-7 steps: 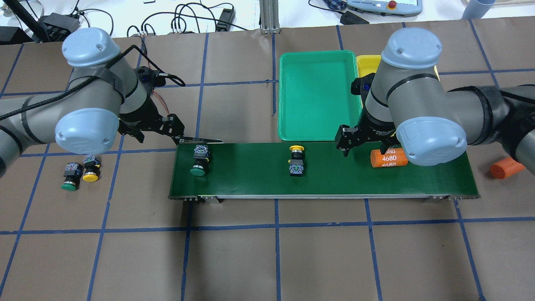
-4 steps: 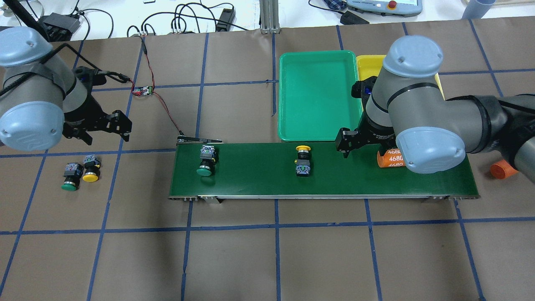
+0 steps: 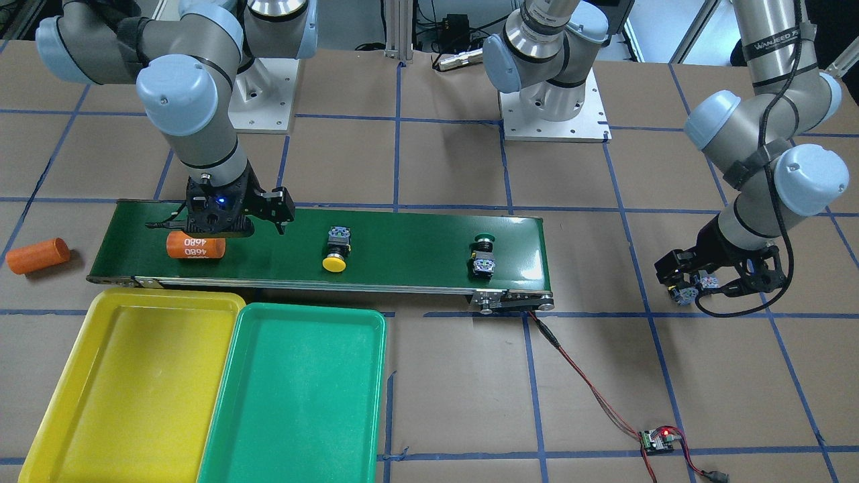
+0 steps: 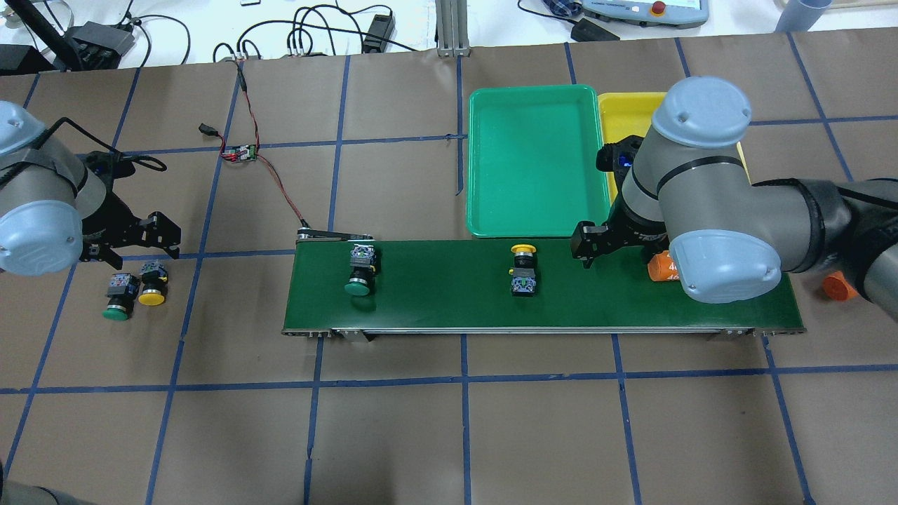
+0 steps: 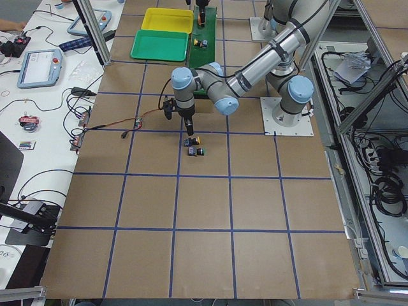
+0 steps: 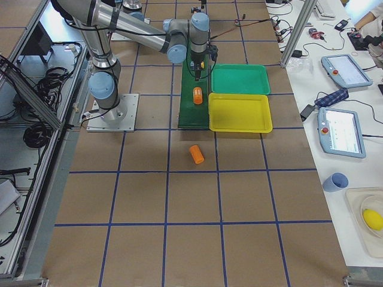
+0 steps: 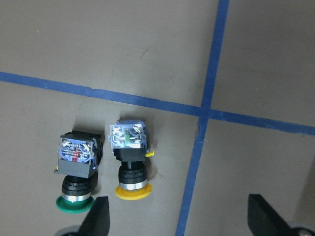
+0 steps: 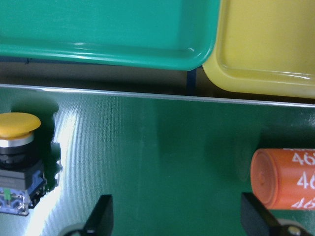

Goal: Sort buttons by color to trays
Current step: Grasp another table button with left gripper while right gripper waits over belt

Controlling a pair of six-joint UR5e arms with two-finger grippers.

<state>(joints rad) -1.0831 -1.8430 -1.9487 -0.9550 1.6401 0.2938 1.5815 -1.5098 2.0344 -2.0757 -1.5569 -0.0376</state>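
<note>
Two buttons ride the dark-green belt: a green one (image 4: 360, 270) near its left end and a yellow one (image 4: 523, 270) at its middle. A second green button (image 7: 76, 169) and a second yellow button (image 7: 129, 157) lie side by side on the table, left of the belt. My left gripper (image 7: 179, 219) hovers open just above this pair, holding nothing. My right gripper (image 8: 178, 216) hangs open over the belt, between the yellow button (image 8: 17, 152) and an orange cylinder. Behind the belt sit the green tray (image 4: 537, 161) and the yellow tray (image 4: 621, 112), the latter partly hidden by my right arm.
The orange cylinder (image 8: 285, 179) marked 4680 lies on the belt (image 4: 435, 301) near its right end. Another orange cylinder (image 3: 38, 255) lies on the table past that end. A red-black cable with a small circuit board (image 4: 240, 151) runs to the belt's left corner.
My left arm has swung away from the belt's left end to above the two buttons on the table. The belt's buttons and the cylinder have shifted rightward. The right gripper barely moved.
</note>
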